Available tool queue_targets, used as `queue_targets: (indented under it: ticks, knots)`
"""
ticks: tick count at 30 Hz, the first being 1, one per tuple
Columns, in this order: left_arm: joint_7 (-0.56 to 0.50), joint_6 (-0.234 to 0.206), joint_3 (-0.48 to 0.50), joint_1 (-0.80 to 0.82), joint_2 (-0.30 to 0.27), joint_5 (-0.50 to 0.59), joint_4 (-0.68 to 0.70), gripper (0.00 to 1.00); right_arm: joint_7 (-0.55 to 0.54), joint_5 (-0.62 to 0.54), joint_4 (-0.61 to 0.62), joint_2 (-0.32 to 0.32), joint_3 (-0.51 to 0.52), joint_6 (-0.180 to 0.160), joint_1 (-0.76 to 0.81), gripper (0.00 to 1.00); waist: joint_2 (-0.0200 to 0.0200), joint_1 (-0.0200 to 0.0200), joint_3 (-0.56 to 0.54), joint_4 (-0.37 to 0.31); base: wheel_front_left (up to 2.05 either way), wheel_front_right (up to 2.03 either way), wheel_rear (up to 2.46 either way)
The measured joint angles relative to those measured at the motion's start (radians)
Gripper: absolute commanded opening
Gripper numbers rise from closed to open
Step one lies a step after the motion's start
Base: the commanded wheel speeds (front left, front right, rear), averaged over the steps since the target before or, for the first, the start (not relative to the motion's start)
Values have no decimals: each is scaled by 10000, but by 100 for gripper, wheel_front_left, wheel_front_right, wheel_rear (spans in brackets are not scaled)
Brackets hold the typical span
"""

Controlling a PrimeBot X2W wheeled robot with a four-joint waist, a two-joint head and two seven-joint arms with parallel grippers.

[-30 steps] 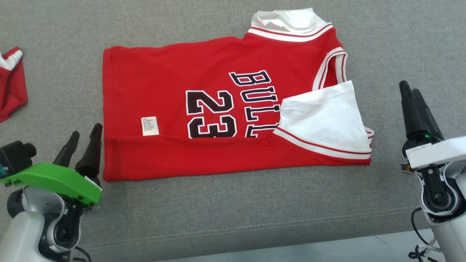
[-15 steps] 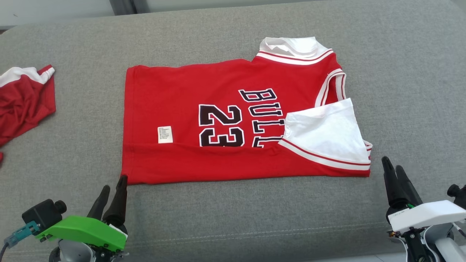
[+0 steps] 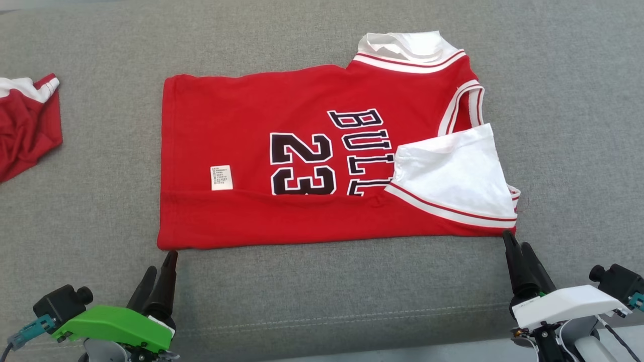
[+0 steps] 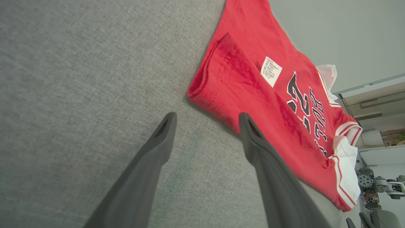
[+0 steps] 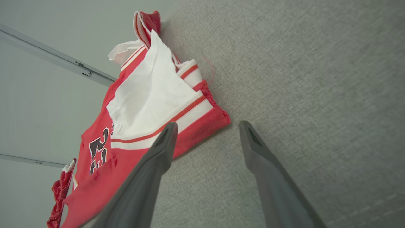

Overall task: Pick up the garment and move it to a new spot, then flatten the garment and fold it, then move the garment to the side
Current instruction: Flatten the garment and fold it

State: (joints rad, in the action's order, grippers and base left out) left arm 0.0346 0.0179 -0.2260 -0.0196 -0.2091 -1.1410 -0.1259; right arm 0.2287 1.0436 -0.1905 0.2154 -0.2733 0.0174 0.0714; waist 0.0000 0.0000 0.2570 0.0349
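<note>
Grey sofa cushion (image 3: 322,296) carries folded red jersey (image 3: 241,120). Left pincer (image 3: 161,262) by near-left corner, right pincer (image 3: 517,240) by near-right corner, both apart, empty.

light: bright, even | shadows: faint | focus: sharp | wrist views: wide-angle stretch

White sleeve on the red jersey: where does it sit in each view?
Head view: white sleeve right of centre.
Left wrist view: sleeve near the lower right edge.
Right wrist view: sleeve upper left of centre.
Shared landmark: the black 23 print, next to the sleeve.
</note>
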Motion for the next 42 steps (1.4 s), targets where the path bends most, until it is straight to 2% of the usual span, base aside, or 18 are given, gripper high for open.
queue_targets:
  ticks: [22,23,24,27,29,31,33,35,37,39,42]
  knots:
    - [-219,449,-2,938,42,-180,-825,100,98,-65,-825,-355,-119,301,-1120,100,0,0,582,-74,0,0,0]
    - [-219,456,0,983,42,-180,-867,100,98,-65,-863,-357,-117,351,-1138,100,0,0,584,-77,0,0,0]
    - [-219,516,4,1033,42,-180,-899,100,98,-67,-894,-360,-117,351,-1160,95,0,0,586,-79,0,0,0]
    - [-219,529,6,1128,44,-221,-970,82,100,-67,-1007,-397,-119,355,-1269,77,0,0,584,-87,0,0,0]
    - [-219,535,2,1158,50,-242,-1028,58,100,-86,-1083,-410,-119,441,-1290,72,0,0,584,-94,0,0,0]
    - [-219,545,-8,1210,69,-242,-1097,38,102,-100,-1143,-414,-119,445,-1303,50,0,0,582,-99,0,0,0]
    - [-219,594,-12,1231,77,-244,-1129,24,102,-105,-1179,-420,-123,456,-1308,44,0,0,578,-103,0,0,0]
    - [-217,623,-15,1237,94,-251,-1189,0,102,-109,-1241,-449,-136,483,-1312,32,0,0,570,-107,0,0,0]
    - [-201,665,-13,1238,125,-265,-1223,0,102,-109,-1294,-483,-138,535,-1313,25,0,0,556,-112,0,0,0]
    - [-190,700,-17,1240,167,-265,-1250,0,109,-109,-1342,-499,-136,562,-1313,11,0,0,534,-114,0,0,0]
    - [-150,711,-35,1244,236,-267,-1275,0,128,-107,-1400,-495,-125,642,-1313,4,0,0,484,-113,0,0,0]
